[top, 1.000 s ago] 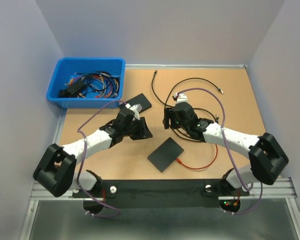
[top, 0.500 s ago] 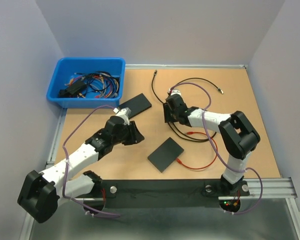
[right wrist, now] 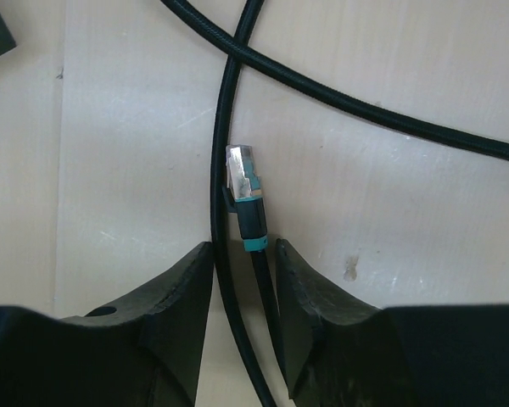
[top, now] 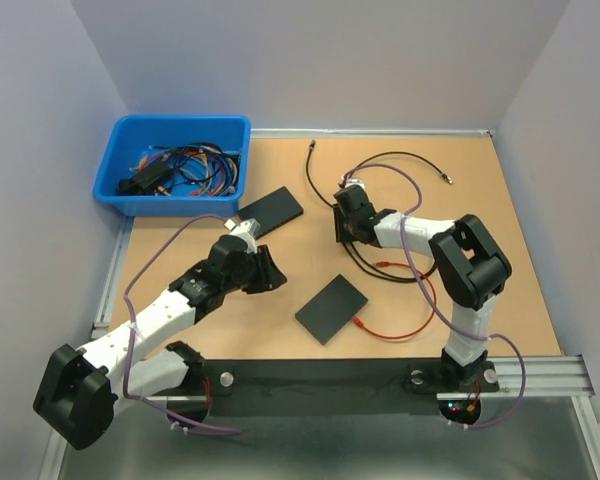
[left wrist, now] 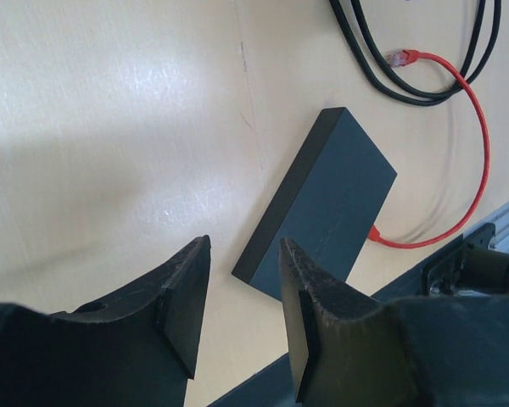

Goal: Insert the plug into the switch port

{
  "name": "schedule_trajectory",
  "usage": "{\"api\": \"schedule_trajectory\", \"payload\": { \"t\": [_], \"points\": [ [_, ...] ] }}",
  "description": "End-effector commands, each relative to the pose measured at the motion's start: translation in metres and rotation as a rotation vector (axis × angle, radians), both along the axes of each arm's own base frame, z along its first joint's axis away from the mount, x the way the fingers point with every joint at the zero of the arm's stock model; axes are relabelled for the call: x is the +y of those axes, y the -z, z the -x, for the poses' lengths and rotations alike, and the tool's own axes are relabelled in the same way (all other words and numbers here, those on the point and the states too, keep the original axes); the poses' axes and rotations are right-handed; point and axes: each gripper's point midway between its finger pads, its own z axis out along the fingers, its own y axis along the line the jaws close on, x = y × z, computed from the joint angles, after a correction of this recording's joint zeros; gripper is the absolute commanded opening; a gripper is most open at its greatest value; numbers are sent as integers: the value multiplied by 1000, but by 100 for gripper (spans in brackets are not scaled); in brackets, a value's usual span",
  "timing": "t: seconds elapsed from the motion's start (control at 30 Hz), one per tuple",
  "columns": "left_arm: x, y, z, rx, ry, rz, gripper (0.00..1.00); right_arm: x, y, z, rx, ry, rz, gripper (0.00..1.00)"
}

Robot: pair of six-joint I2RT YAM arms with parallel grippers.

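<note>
The left arm stretches diagonally forward toward the centre, its left gripper angled down, fingers parted with nothing between them. The right arm folds sharply at the elbow, forearm reaching leftward. The right gripper points down, its fingers narrowly parted, grip unclear.

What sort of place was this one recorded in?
Probably a lab test cell rather than a home: a brown table boxed in by plain walls, a blue bin of loose cables, and an aluminium rail along the near edge.
</note>
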Motion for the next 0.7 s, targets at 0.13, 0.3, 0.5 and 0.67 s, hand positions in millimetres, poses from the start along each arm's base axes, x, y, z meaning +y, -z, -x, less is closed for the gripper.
{"api": "schedule_trajectory", "payload": {
  "t": [0.13, 0.3, 0.5, 0.67],
  "points": [
    [2, 0, -1, -17, -8, 8, 48, 4, -18, -15, -27, 11, -62, 49],
    [2, 3, -1, -11, -10, 3, 48, 4, -32, -18, -52, 13, -84, 62],
    [1, 5, -1, -8, -7, 2, 48, -4, -38, -22, -68, 43, -87, 59],
    [2, 7, -1, -7, -11, 0, 48, -15, -40, -26, -72, 72, -93, 52]
  ]
}}
